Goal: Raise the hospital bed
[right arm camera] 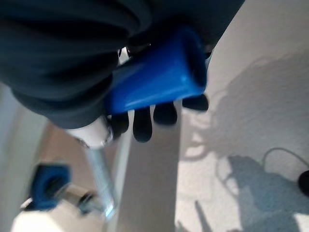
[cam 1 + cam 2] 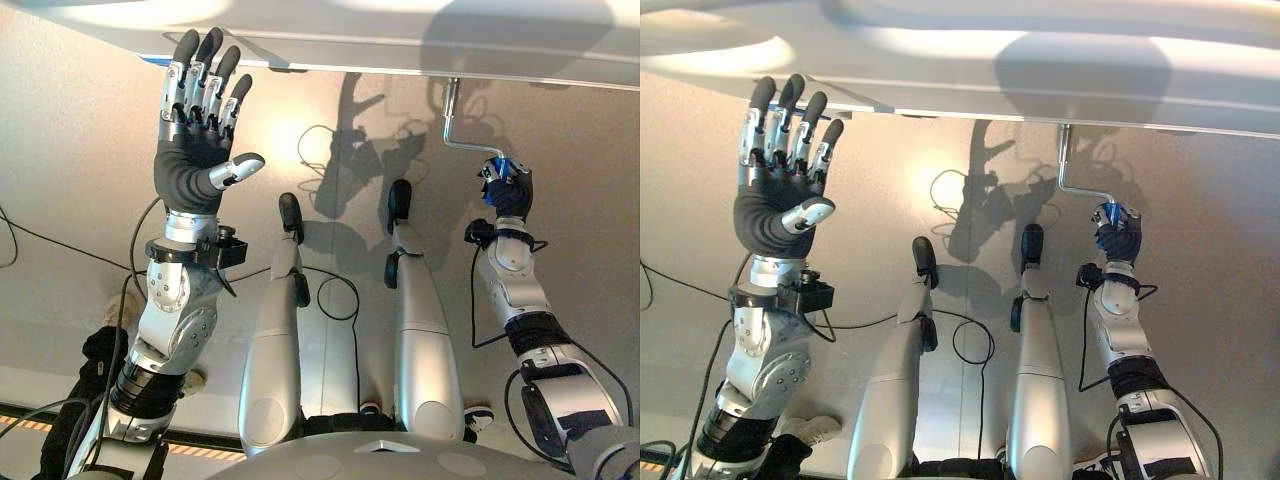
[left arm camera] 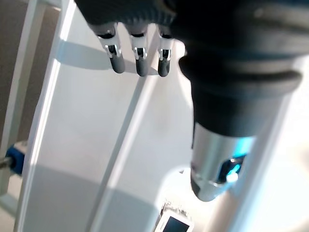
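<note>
The bed [image 2: 400, 45] was a wide white board that ran across the top of the head views, high over the pale floor [image 2: 60, 150]. Its edge was smooth and flat with light and shade on it. A thin silver crank [image 2: 455, 125] hung down from the bed on the right side, bent like a step, and ended in a blue grip [image 1: 154, 79]. The right hand [image 2: 508, 190] was curled tight round that grip, just under the bed's edge. In the right wrist view the grip looked fat and round, and the dark fingertips stuck out past it. The left hand [image 2: 195, 130] was held up flat with its fingers spread, and the tips were near the bed's edge.
</note>
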